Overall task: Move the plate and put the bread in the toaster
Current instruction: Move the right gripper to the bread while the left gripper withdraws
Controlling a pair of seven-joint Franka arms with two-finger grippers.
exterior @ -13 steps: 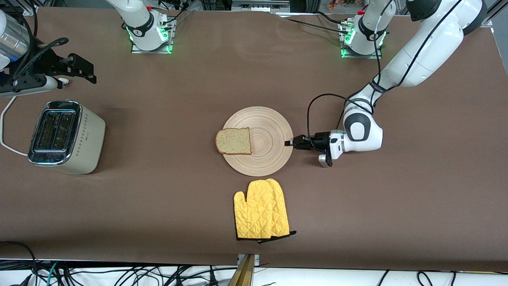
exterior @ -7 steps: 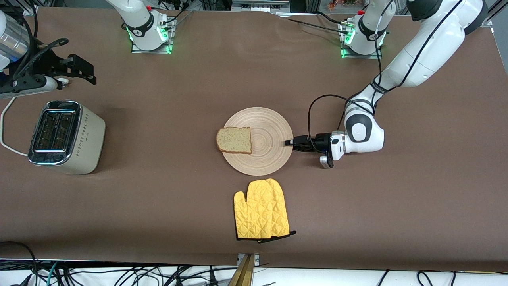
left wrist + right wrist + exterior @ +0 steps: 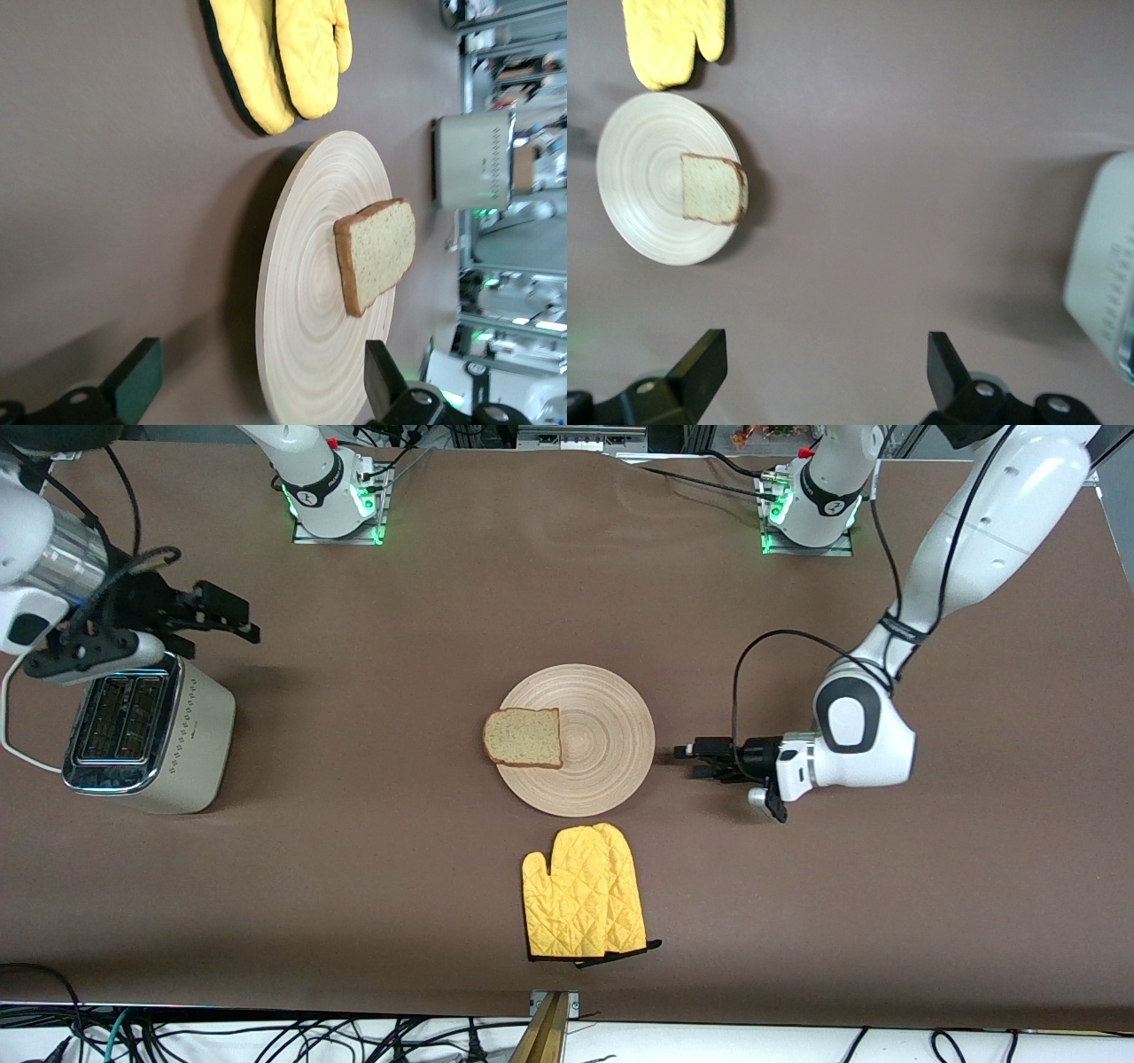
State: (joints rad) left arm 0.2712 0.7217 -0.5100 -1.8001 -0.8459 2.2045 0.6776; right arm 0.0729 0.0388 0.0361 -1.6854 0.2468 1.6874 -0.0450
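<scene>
The light-wood plate (image 3: 607,722) lies mid-table with the brown bread slice (image 3: 523,738) on its rim toward the right arm's end. My left gripper (image 3: 687,757) is open and empty, low beside the plate toward the left arm's end, apart from the rim. In the left wrist view the plate (image 3: 306,301) and bread (image 3: 376,252) lie ahead of the left gripper (image 3: 259,372). The cream toaster (image 3: 146,731) stands at the right arm's end. My right gripper (image 3: 248,622) is open and empty, up beside the toaster. The right wrist view shows the plate (image 3: 642,168), the bread (image 3: 713,188) and the toaster's side (image 3: 1107,266).
A yellow quilted oven mitt (image 3: 583,903) lies nearer the front camera than the plate; it also shows in the left wrist view (image 3: 279,57) and the right wrist view (image 3: 673,35). The toaster's white cord (image 3: 13,731) loops at the table's end.
My left gripper has drawn back from the plate's rim toward the left arm's end. My right gripper has moved closer to the toaster and toward the table's middle. Plate and bread stay put.
</scene>
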